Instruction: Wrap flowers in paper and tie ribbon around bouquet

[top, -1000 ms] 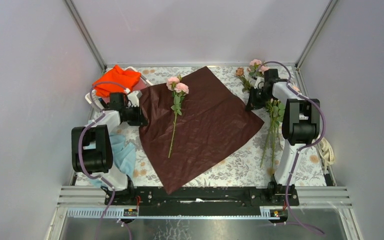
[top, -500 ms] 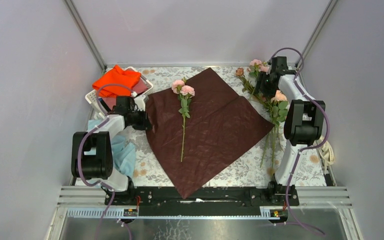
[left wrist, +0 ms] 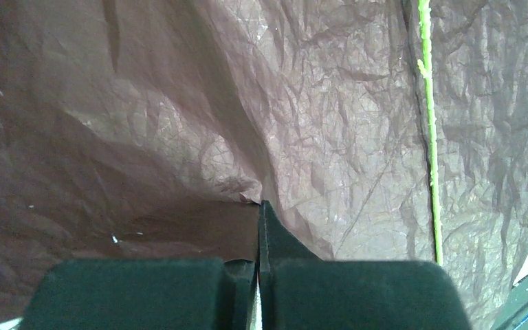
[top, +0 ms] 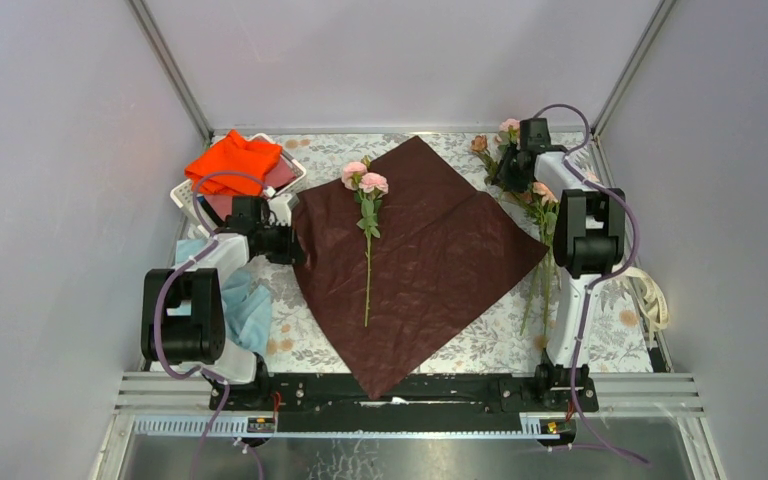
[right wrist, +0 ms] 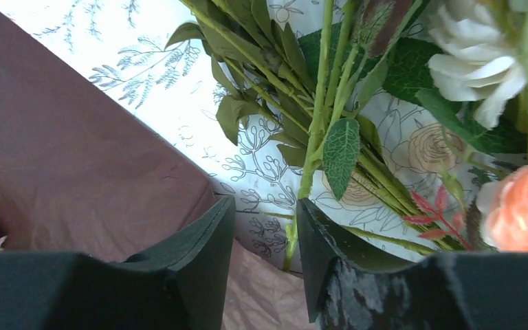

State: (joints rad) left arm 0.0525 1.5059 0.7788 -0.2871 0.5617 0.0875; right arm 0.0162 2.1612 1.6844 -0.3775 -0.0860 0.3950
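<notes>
The paper (top: 430,250) is thin, light and crinkly. It bends easily and could tear, so it is best held by an edge. The left tool (left wrist: 259,206) is shut tight on the paper's left edge, and its arm is low and reaches in flat. One rose (top: 367,215) lies on the middle of the paper. The other flowers (right wrist: 330,103) lie just off the paper's far right corner. They are thin and bendy low down, so hold them there, not by the soft heads. The right tool (right wrist: 265,213) points down at them. It is part open, with one stem (right wrist: 291,244) in the gap.
</notes>
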